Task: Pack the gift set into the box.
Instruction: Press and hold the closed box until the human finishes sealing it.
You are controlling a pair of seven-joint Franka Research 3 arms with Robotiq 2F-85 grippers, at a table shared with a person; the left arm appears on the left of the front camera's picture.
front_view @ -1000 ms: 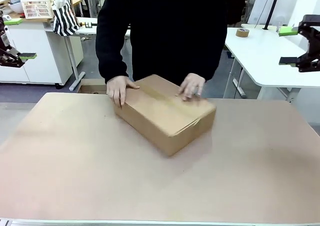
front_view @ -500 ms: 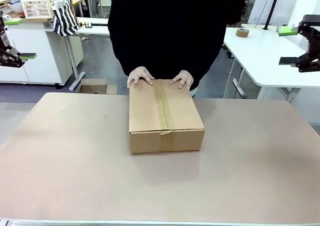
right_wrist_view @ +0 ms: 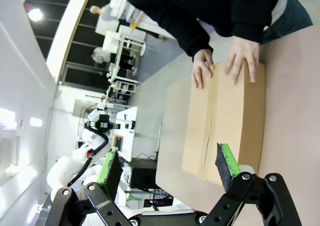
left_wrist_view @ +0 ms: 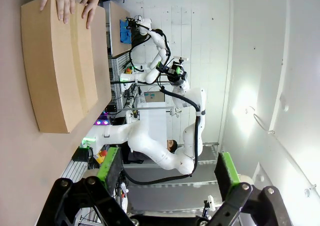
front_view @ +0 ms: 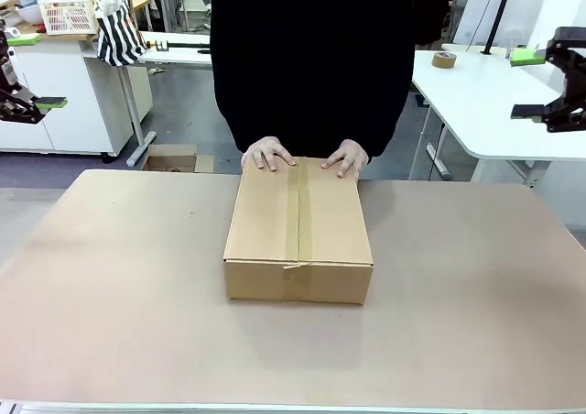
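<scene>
The box (front_view: pixel 298 226) lies in the middle of the brown table (front_view: pixel 110 295), its flaps closed and a strip of tape along the top seam. A person in black stands at the far side with both hands (front_view: pixel 268 153) flat on its far edge. The gift set is out of view. My left gripper (front_view: pixel 38 71) hangs open at the far left, well above and away from the box. At the far right my right gripper (front_view: pixel 525 84) is open too. Past the open left gripper (left_wrist_view: pixel 167 168) the box (left_wrist_view: pixel 60 66) lies off to one side. The open right gripper (right_wrist_view: pixel 169 167) is off to one side of the box (right_wrist_view: pixel 222 126), with nothing between its fingers.
A white table (front_view: pixel 485 103) with a roll of tape (front_view: pixel 444 59) stands at the back right. A lattice crate (front_view: pixel 69 13) and a striped bag (front_view: pixel 119 34) sit on a bench at the back left. A small open carton (front_view: pixel 174 160) lies on the floor.
The person has turned the box from a diagonal lie to square with the table and shifted both hands to its far edge. Neither gripper has moved.
</scene>
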